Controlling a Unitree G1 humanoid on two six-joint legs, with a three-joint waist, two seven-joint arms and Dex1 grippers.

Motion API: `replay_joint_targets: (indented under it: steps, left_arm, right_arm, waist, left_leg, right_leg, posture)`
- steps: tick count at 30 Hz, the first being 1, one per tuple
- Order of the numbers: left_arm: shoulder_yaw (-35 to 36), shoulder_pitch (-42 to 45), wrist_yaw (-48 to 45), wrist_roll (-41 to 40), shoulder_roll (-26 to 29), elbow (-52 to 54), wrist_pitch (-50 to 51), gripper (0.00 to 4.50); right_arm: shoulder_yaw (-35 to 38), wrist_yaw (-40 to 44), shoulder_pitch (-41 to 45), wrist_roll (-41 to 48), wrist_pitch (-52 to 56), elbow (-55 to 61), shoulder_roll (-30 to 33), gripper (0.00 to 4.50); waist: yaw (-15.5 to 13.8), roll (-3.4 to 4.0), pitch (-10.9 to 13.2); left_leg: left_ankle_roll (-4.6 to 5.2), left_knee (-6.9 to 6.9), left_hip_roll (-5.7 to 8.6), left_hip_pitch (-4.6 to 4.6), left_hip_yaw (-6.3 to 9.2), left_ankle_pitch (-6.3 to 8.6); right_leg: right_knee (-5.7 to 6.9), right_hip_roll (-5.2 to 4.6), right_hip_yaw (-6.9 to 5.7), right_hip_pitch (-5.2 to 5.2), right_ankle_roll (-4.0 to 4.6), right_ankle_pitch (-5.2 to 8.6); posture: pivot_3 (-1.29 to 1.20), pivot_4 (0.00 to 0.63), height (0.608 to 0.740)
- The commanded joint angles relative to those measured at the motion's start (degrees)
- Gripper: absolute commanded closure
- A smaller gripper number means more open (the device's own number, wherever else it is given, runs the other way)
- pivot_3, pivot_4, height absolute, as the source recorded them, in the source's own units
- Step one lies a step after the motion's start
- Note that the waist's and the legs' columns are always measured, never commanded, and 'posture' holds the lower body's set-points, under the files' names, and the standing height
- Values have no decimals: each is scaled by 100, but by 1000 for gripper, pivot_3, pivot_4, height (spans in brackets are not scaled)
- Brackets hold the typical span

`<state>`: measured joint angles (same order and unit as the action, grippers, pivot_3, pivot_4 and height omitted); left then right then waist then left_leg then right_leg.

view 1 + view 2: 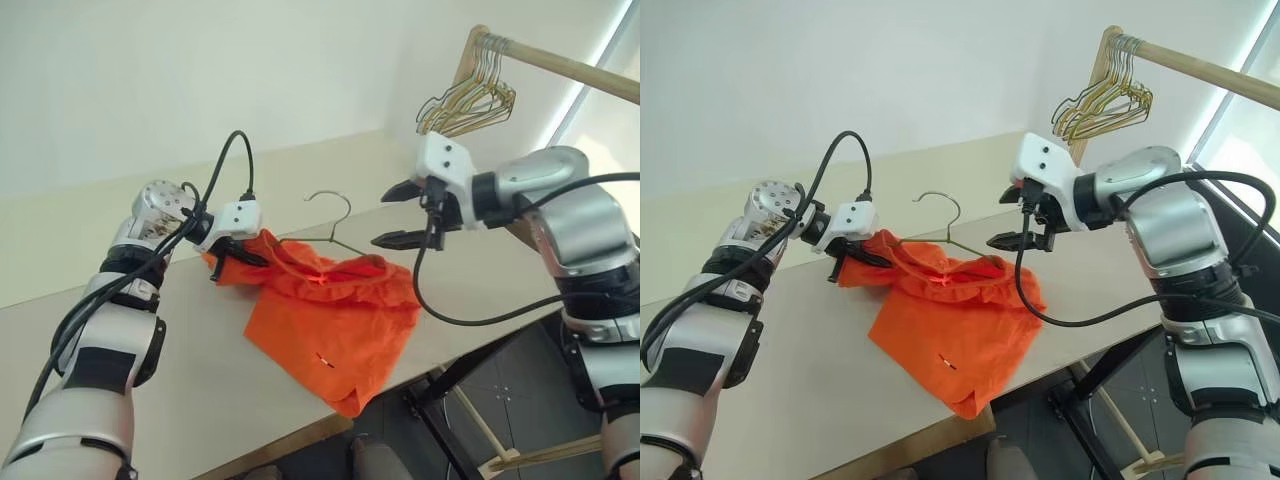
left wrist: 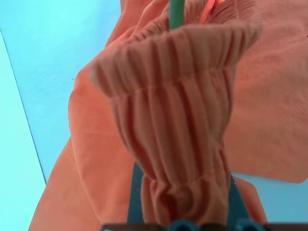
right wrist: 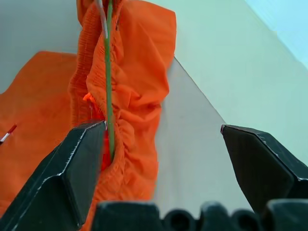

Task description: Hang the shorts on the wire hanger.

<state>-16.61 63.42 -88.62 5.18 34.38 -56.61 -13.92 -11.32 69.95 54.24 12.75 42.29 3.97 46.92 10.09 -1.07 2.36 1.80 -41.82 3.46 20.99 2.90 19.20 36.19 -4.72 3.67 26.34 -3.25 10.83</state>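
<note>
Your bright orange thin-fabric shorts [image 1: 335, 325] lie crumpled on the pale beige tabletop [image 1: 190, 390], one leg reaching the near edge. The gathered waistband end is lifted and pinched tight between the black fingers of your left gripper [image 1: 232, 255]. The thin dark wire hanger [image 1: 335, 228] is threaded into the waistband, its curved hook standing clear above the cloth. Your right gripper [image 1: 398, 215] hovers just beside the shorts' other end, jaws spread wide and empty. Behind it, a bunch of pale gold wire hangers [image 1: 468, 103] hangs from a wooden rail [image 1: 570, 68].
</note>
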Motion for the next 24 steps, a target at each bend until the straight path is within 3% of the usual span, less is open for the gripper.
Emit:
replay_joint_targets:
  steps: [1,5,8,13,21,24]
  left_arm:
    - [215,-1,106,-114,61,237,152,4500]
    - [260,8,136,-107,46,262,226,4500]
    - [273,51,195,-78,26,209,194,4500]
    - [278,85,199,-91,-14,202,183,4500]
    - [297,117,195,-79,-56,191,181,4500]
    - [309,102,178,-85,-46,240,196,4500]
  right_arm:
    - [684,189,-292,396,227,554,584,14]
    - [673,340,-1126,465,217,1267,1240,14]
    - [422,122,-1418,358,270,1452,1268,14]
    - [-275,-329,-1173,-161,204,1130,854,14]
    - [-1131,-251,-518,-620,-92,63,37,14]
    - [-1283,-181,-389,-728,-173,-288,-186,545]
  waist:
    - [-31,0,0]
    - [-79,0,0]
    - [-72,2,-1]
    - [-68,8,-5]
    - [-79,8,-5]
    - [-101,8,-5]
  left_leg:
    - [2,0,-1,3,2,1]
    - [13,0,0,4,1,8]
    - [26,-2,-1,-1,-6,15]
    - [29,0,-3,-16,-11,17]
    - [10,-2,7,-5,-11,6]
    - [10,-4,8,-4,-10,5]
  right_leg:
    - [-2,0,-5,0,0,0]
    - [-5,-3,-8,0,0,0]
    - [-6,-3,-4,-2,-1,0]
    - [-10,0,5,-5,-1,0]
    - [-7,-9,2,-4,-4,-2]
    - [-6,-9,-1,-4,-4,-2]
  posture:
    - [-133,0,740]
    - [-134,0,740]
    - [-140,0,740]
    - [-140,0,740]
    - [-127,0,740]
    - [-114,0,740]
